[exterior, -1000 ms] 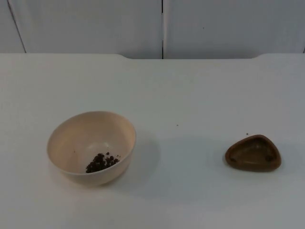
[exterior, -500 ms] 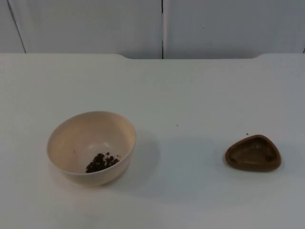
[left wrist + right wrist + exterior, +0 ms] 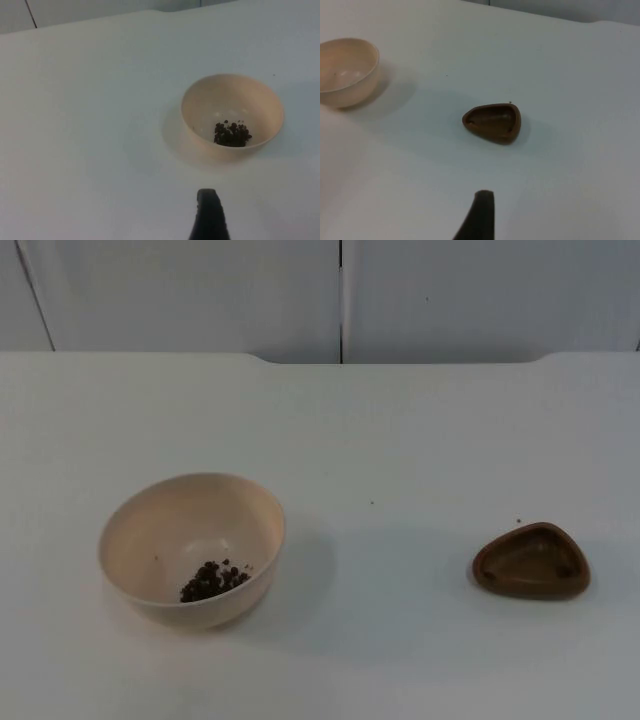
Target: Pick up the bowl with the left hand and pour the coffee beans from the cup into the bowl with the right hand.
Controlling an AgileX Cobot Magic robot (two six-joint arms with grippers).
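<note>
Cream bowl (image 3: 192,550) holds coffee beans (image 3: 212,580) at our table's (image 3: 400,420) eight o'clock; the brown cup (image 3: 531,561) sits at four o'clock. We cannot tell either gripper's finger state.

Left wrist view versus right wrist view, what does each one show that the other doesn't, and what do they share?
Left wrist view alone: the coffee beans heaped inside the bowl and the left gripper's fingertip. Right wrist view alone: the brown cup, looking empty, and the right gripper's fingertip. Shared: the cream bowl and the white table.
</note>
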